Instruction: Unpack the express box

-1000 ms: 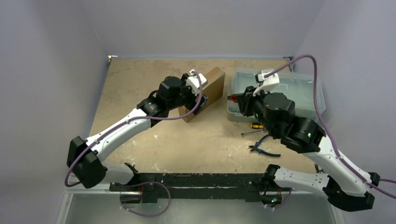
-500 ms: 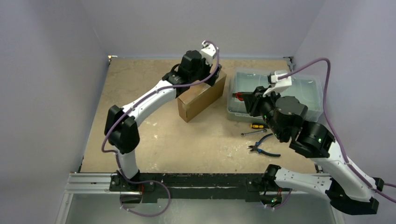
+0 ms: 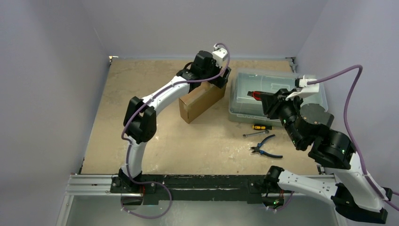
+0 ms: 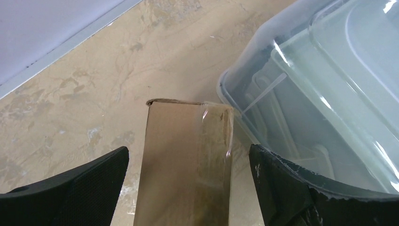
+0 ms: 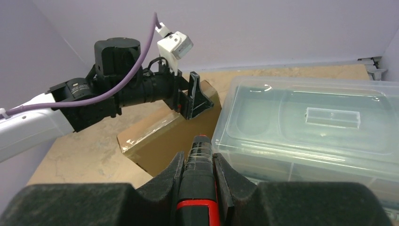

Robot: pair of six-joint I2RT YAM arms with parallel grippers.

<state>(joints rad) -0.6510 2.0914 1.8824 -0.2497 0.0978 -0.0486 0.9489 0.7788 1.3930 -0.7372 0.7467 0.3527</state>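
Left fingers (image 4: pixel 89 188) spread wide astride the express box (image 4: pixel 183 160), not touching; right fingers (image 5: pixel 162 183) clamp a black-and-red tool (image 5: pixel 201 153). Best now: pinch both sides squarely to steady it.

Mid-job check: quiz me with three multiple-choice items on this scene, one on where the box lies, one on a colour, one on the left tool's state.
1. Where is the box relative to the bin?
A on top of it; B to its left, on the table; C inside it.
2. What colour are the pliers' handles?
A blue; B red; C yellow.
3. What is the left tool doing?
A shut on the box; B shut on the bin's lid; C open, astride the box's far end.

Key: 1 B, the top view shows box and bin side by side. 2 A, the handles look blue. 3 C, a finger stands clear on each side of the cardboard.
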